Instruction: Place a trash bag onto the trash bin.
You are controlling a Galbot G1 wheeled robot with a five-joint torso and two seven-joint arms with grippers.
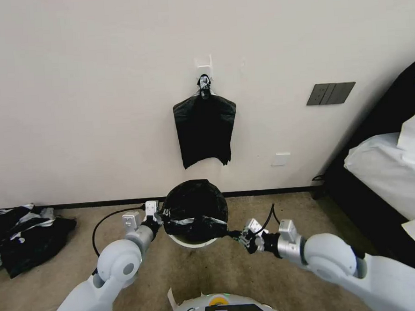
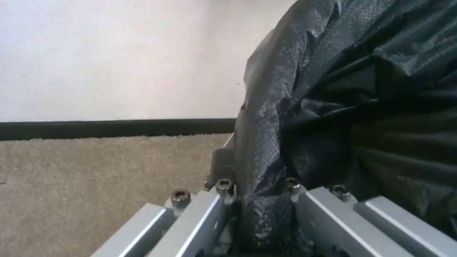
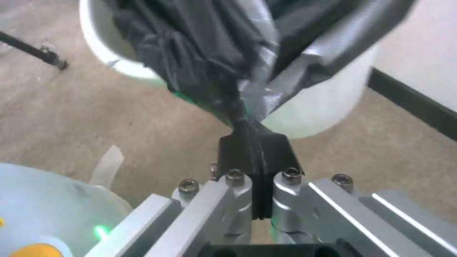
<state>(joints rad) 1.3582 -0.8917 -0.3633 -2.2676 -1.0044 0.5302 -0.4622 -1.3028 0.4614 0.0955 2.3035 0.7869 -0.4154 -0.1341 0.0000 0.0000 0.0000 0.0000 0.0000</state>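
Stretching the bag (image 1: 195, 208) over the bin (image 1: 194, 242), well along but not finished. Black film already sagging into the bin's mouth, far side covered, cream rim and wall bare only at the near edge in the head view. Bin on the carpet (image 1: 214, 267) close to the wall, below the bundle of bags (image 1: 205, 130) hanging from a hook.

Left hand (image 1: 156, 218) at the bin's left side, clamped on a fold of film: in the left wrist view the bag (image 2: 342, 107) runs down between the fingers (image 2: 320, 210) and billows up beside them. Right hand (image 1: 244, 237) out to the right and nearer the robot, clear of the bin, pads (image 3: 252, 153) pressed together on a twisted corner of the bag (image 3: 209, 53), film pulled taut from the bin (image 3: 324, 107) to the pinch.

Judged done: bag picked, opened, laid over the mouth. Judged left: drawing the near edge down past the rim, seating the film all round, pushing the body inside, letting go with both hands. Depth of the bag inside the bin not visible. Cloth heap (image 1: 25, 237) on the floor at far left, untouched.
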